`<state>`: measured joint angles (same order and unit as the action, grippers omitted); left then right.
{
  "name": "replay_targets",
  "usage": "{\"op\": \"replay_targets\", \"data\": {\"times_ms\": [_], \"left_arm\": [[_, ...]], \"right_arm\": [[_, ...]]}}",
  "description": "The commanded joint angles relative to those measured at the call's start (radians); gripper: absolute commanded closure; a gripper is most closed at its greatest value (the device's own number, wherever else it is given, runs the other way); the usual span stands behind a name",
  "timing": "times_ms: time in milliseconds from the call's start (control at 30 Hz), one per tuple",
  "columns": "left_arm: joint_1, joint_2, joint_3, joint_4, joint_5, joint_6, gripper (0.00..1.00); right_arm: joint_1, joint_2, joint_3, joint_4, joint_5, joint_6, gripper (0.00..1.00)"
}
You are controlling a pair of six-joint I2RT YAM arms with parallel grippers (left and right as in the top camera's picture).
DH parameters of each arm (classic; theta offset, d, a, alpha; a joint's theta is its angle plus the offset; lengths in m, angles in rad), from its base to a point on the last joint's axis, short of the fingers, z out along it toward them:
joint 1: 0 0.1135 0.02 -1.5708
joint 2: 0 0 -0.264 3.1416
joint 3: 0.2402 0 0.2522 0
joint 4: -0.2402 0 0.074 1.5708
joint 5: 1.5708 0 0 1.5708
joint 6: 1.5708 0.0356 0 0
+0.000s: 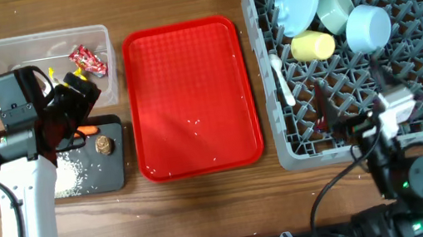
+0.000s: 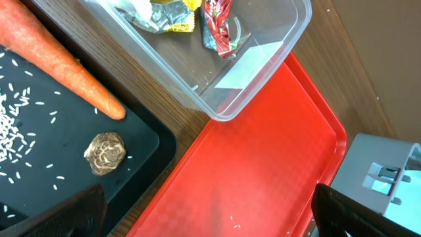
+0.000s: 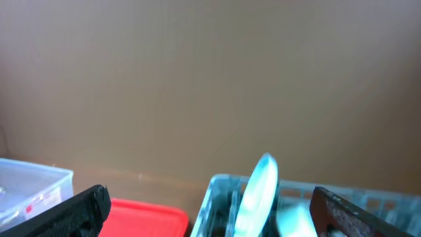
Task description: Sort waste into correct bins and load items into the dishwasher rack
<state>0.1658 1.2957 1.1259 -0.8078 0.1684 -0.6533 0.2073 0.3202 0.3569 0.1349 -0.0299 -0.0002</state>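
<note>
As it lies, carrot [image 2: 60, 64] points at red tray [image 2: 263, 164].

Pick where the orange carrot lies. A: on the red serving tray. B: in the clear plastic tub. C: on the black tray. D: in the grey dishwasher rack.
C: in the left wrist view the orange carrot rests on the black tray, next to the brown lump and loose rice.

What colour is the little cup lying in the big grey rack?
The small round cup is yellow, clearest in the overhead view.
</note>
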Motion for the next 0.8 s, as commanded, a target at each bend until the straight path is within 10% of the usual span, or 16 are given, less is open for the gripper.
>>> {"op": "replay_targets", "data": {"times_ms": [0, 767], "left_arm": [[0.006, -0.006, 0.013, 0.002, -0.003, -0.009, 0.00], [0.006, -0.006, 0.013, 0.002, -0.003, -0.009, 0.00]], "right_arm": [[-0.013, -0.137, -0.154, 0.042, -0.013, 0.097, 0.00], [-0.201, -0.317, -0.352, -0.102, -0.129, 0.117, 0.00]]}}
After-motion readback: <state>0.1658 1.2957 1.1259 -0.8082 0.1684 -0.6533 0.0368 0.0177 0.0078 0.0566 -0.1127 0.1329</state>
